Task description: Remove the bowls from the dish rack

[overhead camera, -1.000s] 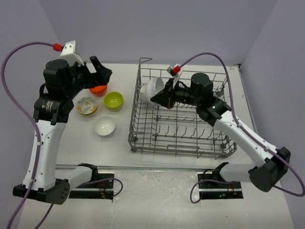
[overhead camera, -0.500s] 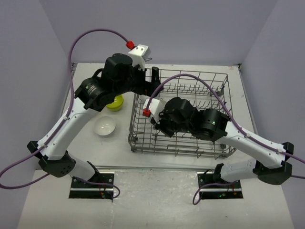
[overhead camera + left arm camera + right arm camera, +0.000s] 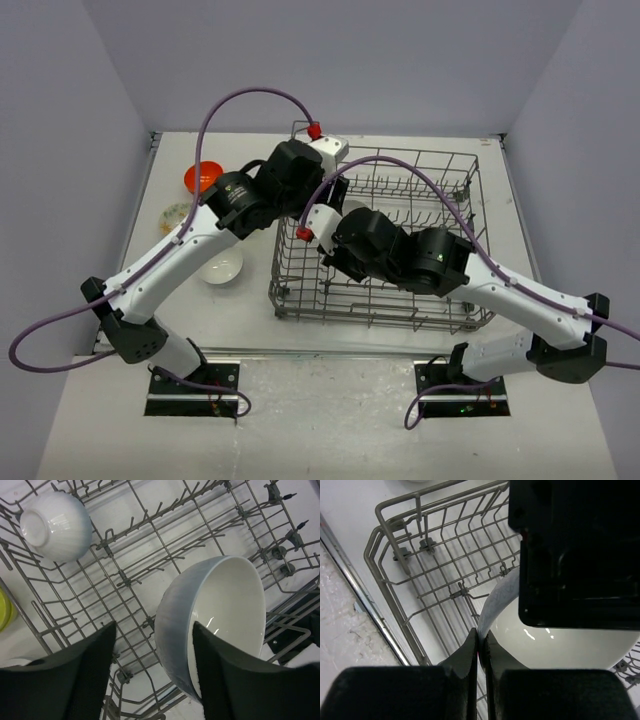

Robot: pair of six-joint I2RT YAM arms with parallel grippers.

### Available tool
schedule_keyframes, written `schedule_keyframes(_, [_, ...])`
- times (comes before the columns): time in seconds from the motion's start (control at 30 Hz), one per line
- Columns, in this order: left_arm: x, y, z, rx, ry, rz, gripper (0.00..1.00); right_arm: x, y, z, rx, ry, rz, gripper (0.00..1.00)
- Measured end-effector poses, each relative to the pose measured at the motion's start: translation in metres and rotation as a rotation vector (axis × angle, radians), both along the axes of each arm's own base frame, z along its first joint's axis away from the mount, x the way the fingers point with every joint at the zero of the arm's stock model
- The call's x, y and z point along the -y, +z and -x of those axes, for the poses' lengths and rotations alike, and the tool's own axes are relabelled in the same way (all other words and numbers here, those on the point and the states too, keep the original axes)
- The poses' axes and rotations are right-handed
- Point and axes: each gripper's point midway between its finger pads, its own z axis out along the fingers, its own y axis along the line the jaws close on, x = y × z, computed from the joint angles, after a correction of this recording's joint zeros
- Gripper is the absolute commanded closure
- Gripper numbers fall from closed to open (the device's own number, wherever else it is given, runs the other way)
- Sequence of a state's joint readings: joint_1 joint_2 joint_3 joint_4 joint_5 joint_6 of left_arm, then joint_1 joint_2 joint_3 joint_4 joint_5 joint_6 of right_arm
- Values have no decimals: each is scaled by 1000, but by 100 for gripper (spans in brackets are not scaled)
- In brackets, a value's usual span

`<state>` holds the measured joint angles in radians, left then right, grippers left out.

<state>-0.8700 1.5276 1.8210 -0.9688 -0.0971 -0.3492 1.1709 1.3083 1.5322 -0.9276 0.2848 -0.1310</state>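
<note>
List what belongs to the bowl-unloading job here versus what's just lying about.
Job: grey wire dish rack; glossy white round bowl held over it; overturned white bowl inside it; orange-red bowl, patterned cream bowl and white bowl on the table.
Lying about: purple cables.

no text or label seems readable on anything.

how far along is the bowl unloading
Done: an orange bowl, a patterned bowl and a white bowl sit on the table beside the dish rack. In hand: the right claw pinches the held bowl's rim; the open left claw straddles its wall. Left: that one and an upturned bowl in the rack.
</note>
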Motion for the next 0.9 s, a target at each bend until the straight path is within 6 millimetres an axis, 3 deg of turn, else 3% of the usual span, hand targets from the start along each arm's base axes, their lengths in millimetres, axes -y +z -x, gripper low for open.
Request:
schedule_keyframes(0.03, [0, -4, -1, -2, 3, -14, 57, 0, 1, -2, 8, -9, 4, 100])
schedule_keyframes(0.07, [0, -6, -2, -5, 8, -20, 75, -1, 1, -4, 15, -13, 7, 100])
schedule_keyframes(0.13, [2, -10, -3, -11, 11, -30, 87, -5, 2, -6, 24, -14, 9, 100])
schedule_keyframes(0.17, [2, -12, -4, -12, 15, -39, 99, -7, 3, -7, 30, -16, 6, 100])
schedule_keyframes(0.3, [2, -21, -8, -26, 22, -82, 100, -7, 7, -9, 52, -26, 9, 100])
schedule_keyframes(0.43, [-2, -19, -10, -15, 43, -87, 100, -7, 9, -10, 66, -27, 7, 98])
schedule_keyframes(0.47, [-3, -17, -11, -8, 55, -86, 100, -8, 10, -11, 74, -26, 6, 84])
schedule_keyframes(0.53, [-10, -12, -15, 17, 93, -91, 100, -10, 13, -14, 88, -36, -14, 29])
schedule_keyframes(0.6, [-24, -5, -23, 59, 165, -104, 100, -10, 15, -17, 103, -49, -31, 9])
schedule_keyframes(0.63, [-32, -1, -27, 73, 201, -101, 100, -9, 16, -17, 109, -58, -41, 1])
schedule_keyframes(0.73, [-68, 12, -39, 100, 318, -80, 100, -6, 28, -19, 141, -76, -116, 1])
schedule_keyframes(0.83, [-141, 26, -61, 136, 550, -38, 100, 11, 46, -15, 173, -105, -198, 1])
schedule_keyframes(0.9, [-200, 34, -70, 168, 726, -10, 100, 26, 62, -13, 198, -141, -268, 1])
